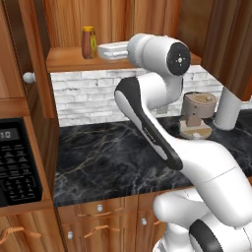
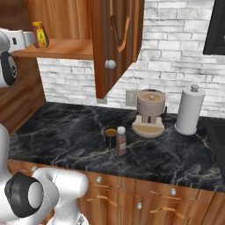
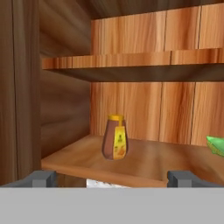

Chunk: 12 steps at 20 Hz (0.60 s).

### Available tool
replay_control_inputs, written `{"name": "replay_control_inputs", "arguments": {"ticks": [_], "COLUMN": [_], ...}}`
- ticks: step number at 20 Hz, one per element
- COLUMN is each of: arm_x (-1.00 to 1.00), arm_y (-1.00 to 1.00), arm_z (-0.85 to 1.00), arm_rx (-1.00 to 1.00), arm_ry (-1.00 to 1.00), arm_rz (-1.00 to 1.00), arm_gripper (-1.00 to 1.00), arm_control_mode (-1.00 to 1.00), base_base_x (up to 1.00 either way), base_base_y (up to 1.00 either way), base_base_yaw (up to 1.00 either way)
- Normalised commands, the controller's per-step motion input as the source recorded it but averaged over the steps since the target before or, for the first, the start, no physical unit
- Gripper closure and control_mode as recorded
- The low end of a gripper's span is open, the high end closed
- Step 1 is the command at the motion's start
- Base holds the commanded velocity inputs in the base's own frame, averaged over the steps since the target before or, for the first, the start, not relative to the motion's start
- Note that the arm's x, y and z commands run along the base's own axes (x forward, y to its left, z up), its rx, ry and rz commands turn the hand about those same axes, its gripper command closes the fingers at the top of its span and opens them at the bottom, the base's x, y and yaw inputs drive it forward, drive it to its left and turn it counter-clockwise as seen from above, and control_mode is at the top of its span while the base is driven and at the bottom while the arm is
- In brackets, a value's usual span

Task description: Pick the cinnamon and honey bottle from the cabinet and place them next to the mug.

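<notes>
The honey bottle [image 3: 115, 137] stands upright on the cabinet's lower shelf [image 3: 148, 165], ahead of my gripper [image 3: 112, 179] and apart from it. The gripper is open, its fingertips [image 3: 43, 178] spread wide with nothing between them. From the left base view the hand [image 1: 112, 50] hovers at the shelf's front edge, just right of the honey bottle [image 1: 89, 42]. Down on the dark counter, the cinnamon [image 2: 121, 140] stands upright right beside the mug [image 2: 111, 138]. The right base view also has the honey bottle [image 2: 40, 34] on the shelf [image 2: 66, 48].
An open cabinet door [image 2: 116, 44] hangs over the counter. A beige coffee machine [image 2: 150, 113] and a paper towel roll [image 2: 189, 110] stand at the back. A microwave [image 1: 15, 162] sits at the left. Something green [image 3: 216, 145] lies on the shelf's right.
</notes>
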Motion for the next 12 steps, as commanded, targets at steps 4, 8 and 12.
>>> {"name": "replay_control_inputs", "arguments": {"ticks": [4, 8, 12], "arm_x": [0.3, 0.16, 0.25], "arm_y": [0.26, 0.01, 0.0], "arm_z": [0.05, 0.12, 0.04], "arm_rx": [0.0, 0.0, 0.0], "arm_ry": [0.0, 0.0, 0.0], "arm_rz": [0.0, 0.0, 0.0], "arm_gripper": [-1.0, -1.0, -1.0], "arm_control_mode": [-1.0, -1.0, -1.0], "base_base_x": [0.0, 0.0, 0.0], "base_base_y": [0.0, 0.0, 0.0], "base_base_yaw": [0.0, 0.0, 0.0]}}
